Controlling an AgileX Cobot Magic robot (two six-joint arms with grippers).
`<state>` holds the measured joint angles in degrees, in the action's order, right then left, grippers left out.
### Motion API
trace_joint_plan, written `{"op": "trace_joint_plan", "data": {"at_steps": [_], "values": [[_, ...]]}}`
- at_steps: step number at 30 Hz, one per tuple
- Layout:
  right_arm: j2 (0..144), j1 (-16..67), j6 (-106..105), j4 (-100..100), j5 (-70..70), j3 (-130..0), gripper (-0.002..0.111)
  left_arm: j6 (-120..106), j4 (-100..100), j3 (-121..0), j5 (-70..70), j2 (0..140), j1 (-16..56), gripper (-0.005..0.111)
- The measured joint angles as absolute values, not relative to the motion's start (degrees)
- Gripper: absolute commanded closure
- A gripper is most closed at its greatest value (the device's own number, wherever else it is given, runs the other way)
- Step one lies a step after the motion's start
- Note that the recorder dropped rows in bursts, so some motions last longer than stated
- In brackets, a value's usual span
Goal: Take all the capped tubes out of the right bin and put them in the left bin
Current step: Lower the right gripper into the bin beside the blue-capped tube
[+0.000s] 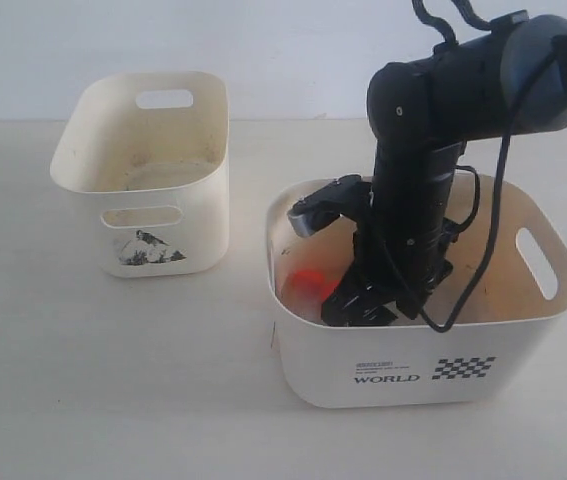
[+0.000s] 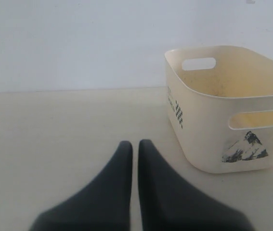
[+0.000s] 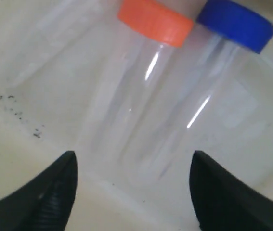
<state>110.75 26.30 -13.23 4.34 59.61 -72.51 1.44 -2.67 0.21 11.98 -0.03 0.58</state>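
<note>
R gripper (image 3: 134,161) hangs low inside the right bin (image 1: 413,372), jaws spread wide and gripping nothing, over an orange-capped tube (image 3: 126,110) and a blue-capped tube (image 3: 201,115) lying side by side, touching (a third isn't clearly seen). Risk: closing here could catch both, or pinch one off-centre so the slick round plastic squirts away. The left bin (image 1: 168,215), at 10 o'clock from the right bin in ext. view, shows no tube. L gripper (image 2: 135,149) sits closed, empty.
</note>
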Motion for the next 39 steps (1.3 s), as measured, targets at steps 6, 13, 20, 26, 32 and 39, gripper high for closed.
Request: {"op": "trace_joint_plan", "data": {"at_steps": [6, 13, 20, 26, 32, 39], "values": [[111.15, 26.30, -9.53, 3.28, 57.39, -72.51, 0.045, 1.44, -2.67, 0.21, 11.98, -0.03, 0.58, 0.102], [116.69, 26.30, -8.91, 3.08, 56.79, -72.51, 0.045, 1.44, -2.67, 0.21, 11.98, -0.03, 0.58, 0.102], [118.82, 26.43, -8.82, 1.93, 58.33, -73.68, 0.091, 1.44, -2.67, 0.21, 11.98, -0.03, 0.58, 0.102], [118.82, 26.43, -10.57, 1.49, 59.40, -74.04, 0.108, 1.44, -2.67, 0.21, 11.98, -0.03, 0.58, 0.102], [116.80, 26.46, -11.31, 1.39, 59.16, -73.49, 0.108, 1.44, -2.67, 0.21, 11.98, -0.03, 0.58, 0.102], [111.89, 26.46, -11.31, 1.39, 59.56, -72.81, 0.108, 1.44, -2.67, 0.21, 11.98, -0.03, 0.58, 0.102]]}}
